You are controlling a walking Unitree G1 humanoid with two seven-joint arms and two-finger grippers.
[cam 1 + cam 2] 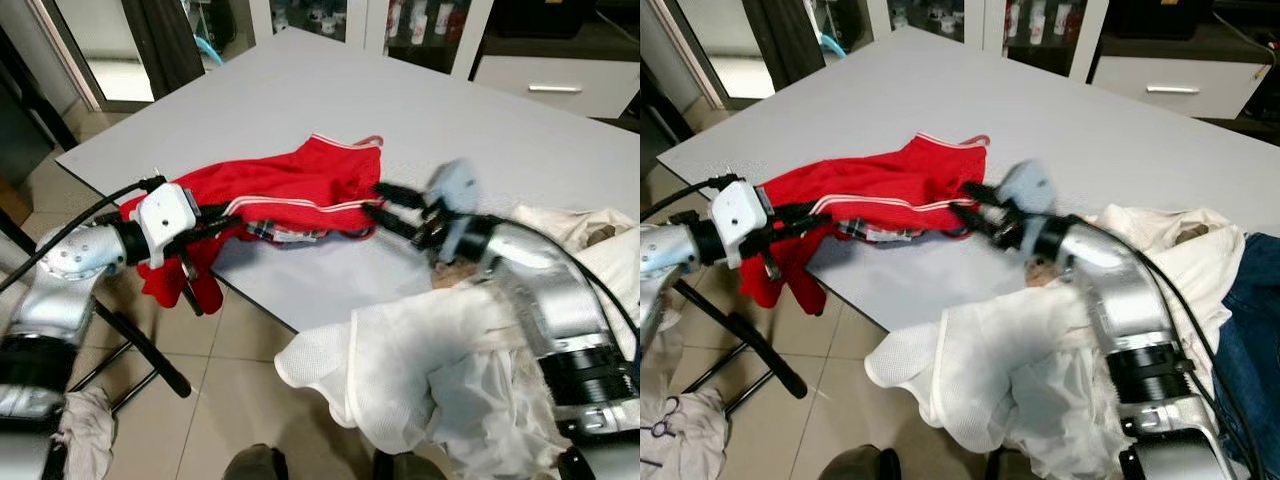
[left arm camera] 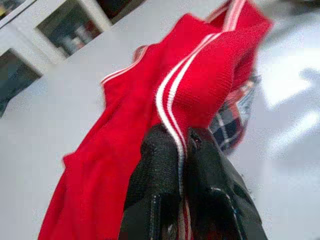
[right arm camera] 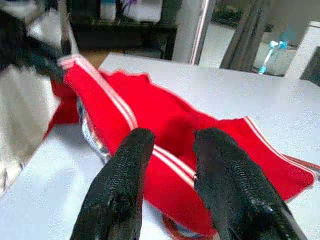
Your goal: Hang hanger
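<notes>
Table: a pale grey table [image 1: 420, 110] with one corner pointing toward the robot.
Red garment: a red garment [image 1: 290, 185] with white stripes along its edges lies crumpled near the table's front edge; one end hangs over the edge on the robot's left.
Checked cloth: a bit of checked cloth [image 2: 231, 120] peeks from under the red fabric.
Hanger: I cannot make out a hanger.
Left gripper: the left gripper [image 2: 181, 150] sits at the table's left edge, fingers pressed together on a striped hem of the red garment.
Right gripper: the right gripper [image 3: 172, 145] is at the garment's right end, its fingers [image 3: 125, 175] parted with a gap between them, just above the red fabric and gripping nothing.
White cloth: a heap of white cloth [image 1: 420, 370] lies beneath the right arm.
Blue fabric: blue fabric [image 1: 1252, 330] lies at the far right.
</notes>
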